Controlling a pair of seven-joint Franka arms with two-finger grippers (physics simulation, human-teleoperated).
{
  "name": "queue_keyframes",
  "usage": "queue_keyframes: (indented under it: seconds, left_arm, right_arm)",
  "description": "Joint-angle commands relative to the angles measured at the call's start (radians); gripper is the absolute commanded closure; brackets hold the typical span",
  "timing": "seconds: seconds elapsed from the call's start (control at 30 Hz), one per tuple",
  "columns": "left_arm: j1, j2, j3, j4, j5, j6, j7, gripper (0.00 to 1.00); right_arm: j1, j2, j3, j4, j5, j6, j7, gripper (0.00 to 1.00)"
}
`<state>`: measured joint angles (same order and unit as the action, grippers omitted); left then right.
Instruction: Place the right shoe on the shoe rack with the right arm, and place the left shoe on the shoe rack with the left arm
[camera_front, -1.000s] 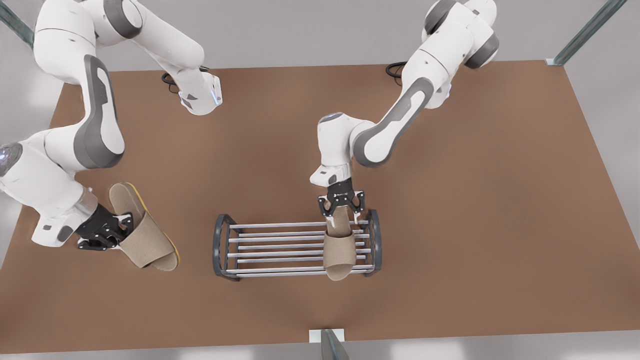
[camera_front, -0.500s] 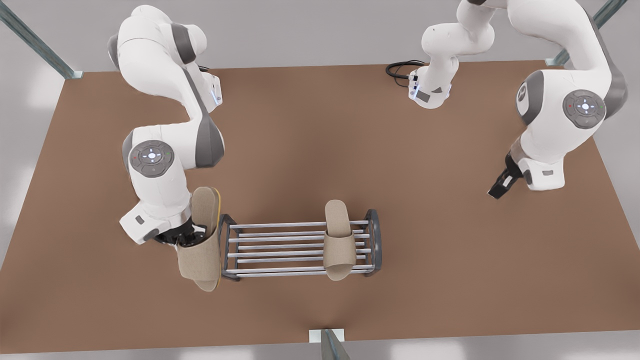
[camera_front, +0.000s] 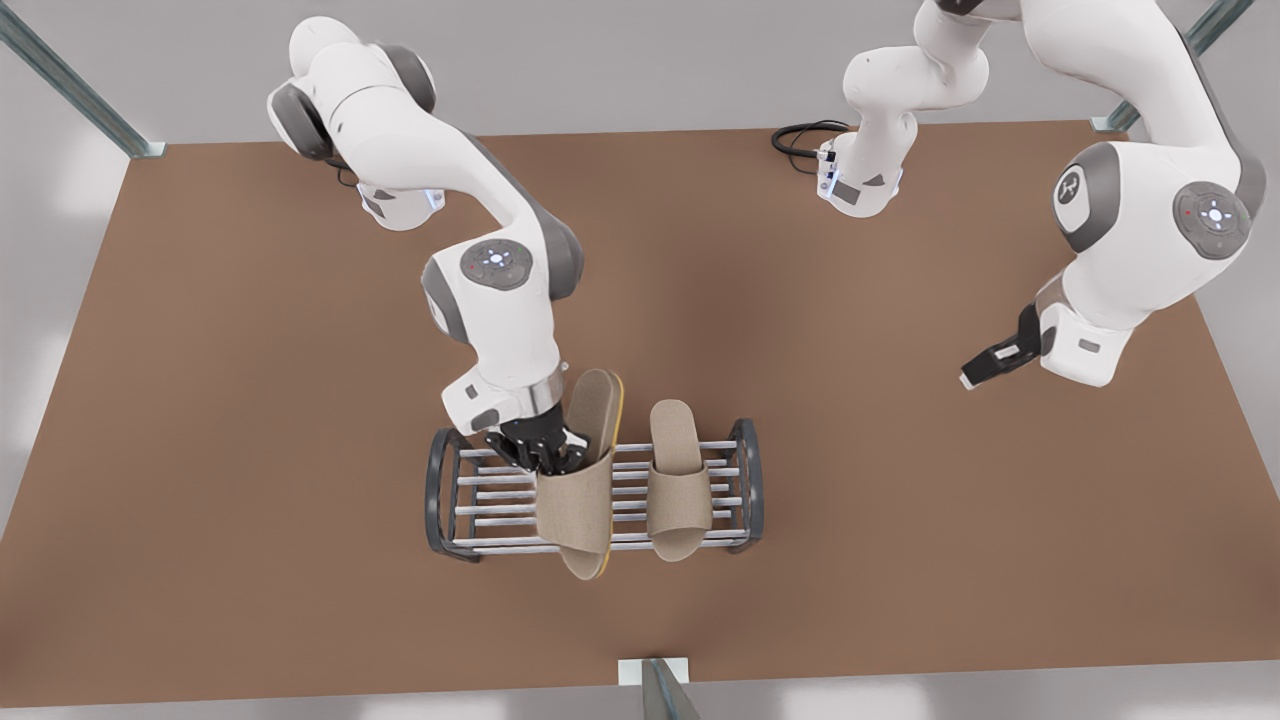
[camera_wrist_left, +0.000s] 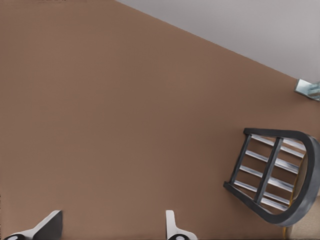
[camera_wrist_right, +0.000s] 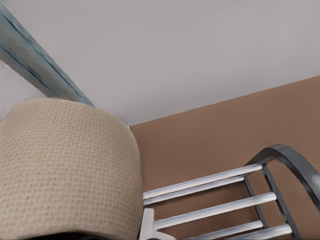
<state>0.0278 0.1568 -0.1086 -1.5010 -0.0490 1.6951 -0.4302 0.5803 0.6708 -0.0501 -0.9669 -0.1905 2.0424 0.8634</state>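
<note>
The shoe rack (camera_front: 445, 495) stands near the table's front middle. The left shoe (camera_front: 680, 490), a beige slipper, lies across the bars at the end toward the front view's right. Beside it the right shoe (camera_front: 575, 505), a beige slipper with a yellow sole edge, is tilted over the rack's middle. My right gripper (camera_front: 545, 450) is shut on its side. In the right wrist view the right shoe (camera_wrist_right: 65, 170) looms close above the rack bars (camera_wrist_right: 215, 210). My left gripper (camera_front: 985, 365) waits open far off at the front view's right. Its fingers (camera_wrist_left: 172, 227) are apart and the rack (camera_wrist_left: 272, 180) lies beyond.
The brown table (camera_front: 900, 520) has bare room on both sides of the rack. A black cable (camera_front: 800, 135) lies by an arm base at the back. Metal posts (camera_front: 60, 75) stand at the back corners and a bracket (camera_front: 655, 680) sits at the front edge.
The left gripper let go of the left shoe on the rack and drew away. The right gripper carried the right shoe from the table to over the rack's middle.
</note>
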Motion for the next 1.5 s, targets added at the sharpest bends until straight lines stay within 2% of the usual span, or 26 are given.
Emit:
queue_keyframes:
  seconds: [0.0,0.13,0.33,0.43,0.5,0.57,0.83,0.97,1.17,1.2,1.23,1.47]
  left_arm:
    - [0.000,0.004,0.000,-0.001,0.001,-0.006,0.346,0.00]
    - [-0.003,0.017,0.000,-0.001,0.012,-0.005,0.344,0.00]
    - [-0.005,0.032,0.000,-0.001,0.018,0.005,0.343,0.00]
    - [-0.006,0.032,-0.002,-0.002,0.018,0.005,0.343,0.00]
    - [-0.006,0.032,-0.002,-0.002,0.018,0.006,0.343,0.00]
    - [-0.008,0.033,-0.002,-0.002,0.020,0.006,0.343,0.00]
    - [-0.005,0.032,-0.009,0.002,0.018,-0.006,0.334,0.00]
    - [-0.016,0.036,-0.017,0.001,0.018,-0.002,0.292,0.00]
    - [-0.012,0.038,-0.017,0.001,0.018,-0.003,0.294,0.00]
    - [-0.012,0.038,-0.017,0.001,0.018,-0.003,0.294,0.00]
    - [-0.012,0.038,-0.017,0.001,0.018,-0.003,0.294,0.00]
    - [-0.014,0.043,-0.017,0.001,0.020,0.005,0.294,0.00]
  right_arm:
    - [0.000,0.004,0.004,-0.006,0.008,0.030,0.200,0.79]
    - [0.036,0.059,0.004,-0.001,0.002,0.174,0.212,0.79]
    - [-0.014,0.050,-0.007,-0.006,-0.004,0.167,0.103,0.79]
    - [-0.027,0.000,-0.007,-0.099,-0.004,0.157,0.029,0.79]
    - [-0.025,-0.069,-0.005,-0.213,-0.015,0.170,0.016,0.79]
    - [-0.025,-0.152,-0.005,-0.372,-0.017,0.266,-0.014,0.79]
    - [-0.034,-0.143,-0.004,-0.434,-0.037,0.317,-0.010,0.79]
    - [-0.037,-0.155,-0.005,-0.559,-0.037,0.459,-0.014,0.79]
    - [-0.033,-0.142,-0.007,-0.590,-0.052,0.498,-0.012,0.79]
    - [-0.033,-0.142,-0.007,-0.595,-0.052,0.504,-0.010,0.63]
    - [-0.031,-0.142,-0.007,-0.596,-0.052,0.504,-0.010,0.00]
    - [-0.030,-0.145,-0.007,-0.596,-0.064,0.504,-0.006,0.00]
